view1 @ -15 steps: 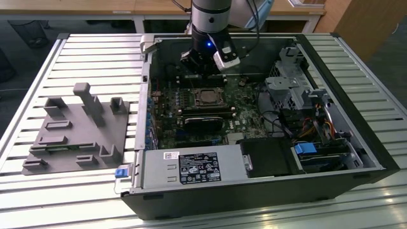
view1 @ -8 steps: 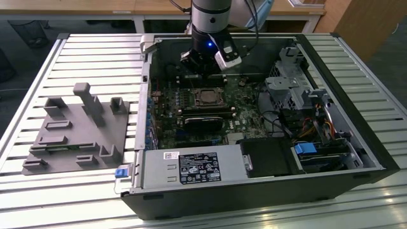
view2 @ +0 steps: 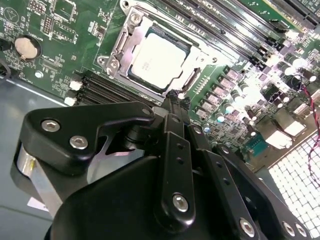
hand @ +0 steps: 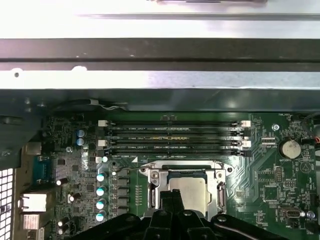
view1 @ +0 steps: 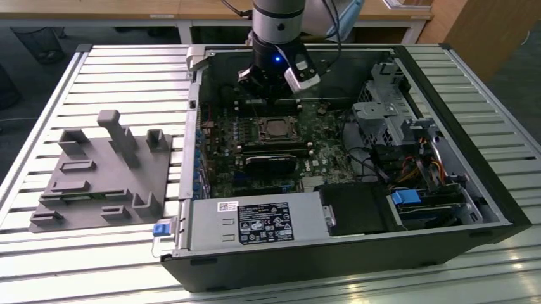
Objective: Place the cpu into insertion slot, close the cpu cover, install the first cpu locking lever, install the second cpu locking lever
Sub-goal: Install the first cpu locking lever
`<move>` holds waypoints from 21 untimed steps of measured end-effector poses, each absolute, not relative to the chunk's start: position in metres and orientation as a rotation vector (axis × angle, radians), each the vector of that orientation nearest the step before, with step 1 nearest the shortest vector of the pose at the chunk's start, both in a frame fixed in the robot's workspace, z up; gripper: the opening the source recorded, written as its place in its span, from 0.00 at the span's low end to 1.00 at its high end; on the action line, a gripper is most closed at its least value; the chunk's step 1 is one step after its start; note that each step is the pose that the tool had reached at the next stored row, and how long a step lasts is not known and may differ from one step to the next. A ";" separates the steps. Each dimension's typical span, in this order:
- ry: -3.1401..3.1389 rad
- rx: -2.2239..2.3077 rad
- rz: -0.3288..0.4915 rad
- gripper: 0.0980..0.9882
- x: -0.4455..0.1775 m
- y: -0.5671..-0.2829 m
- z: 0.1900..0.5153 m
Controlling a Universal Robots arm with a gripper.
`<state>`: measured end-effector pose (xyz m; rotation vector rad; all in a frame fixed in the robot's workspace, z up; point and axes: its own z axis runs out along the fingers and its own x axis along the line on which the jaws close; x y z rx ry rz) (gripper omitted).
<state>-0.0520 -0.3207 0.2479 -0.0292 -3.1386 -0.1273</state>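
**A:** Item one: where is the cpu?

**B:** The cpu point(view2: 159, 57), a small flat square chip with a pale silver metal top, is seated in the insertion slot point(view2: 142, 82), a square black socket on the green motherboard point(view2: 65, 30). It sits inside the open black metal computer case point(view1: 338, 253), just beside the long black memory slots point(hand: 172, 135).

**A:** Item two: the cover?

**B:** The cpu cover point(view2: 119, 46), a thin silver metal frame plate with a square window, appears to lie flat around the chip, with the chip's top showing through the window.

**A:** Item three: the gripper?

**B:** The black metal gripper point(view2: 172, 97) is empty. Its fingers point(view2: 172, 130) are drawn together with nothing between them. In the second wrist view the tip sits near one corner of the frame. I cannot tell whether it touches.

**A:** So which step is in hand?

**B:** My judgement is that placing and covering are done and the work is at the locking levers. The levers are too thin here to tell whether either is latched.

**A:** What would a lever move call for?

**B:** Probably a closed tip set squarely on the thin lever, clear of the chip's top, pressing down and then sideways under its catch.
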 end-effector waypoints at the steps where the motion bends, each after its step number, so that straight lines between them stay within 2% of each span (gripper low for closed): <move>1: -3.141 -0.029 -0.127 0.01 -0.055 -0.321 0.248; 21: -3.162 -0.008 -0.134 0.01 -0.094 -0.320 0.248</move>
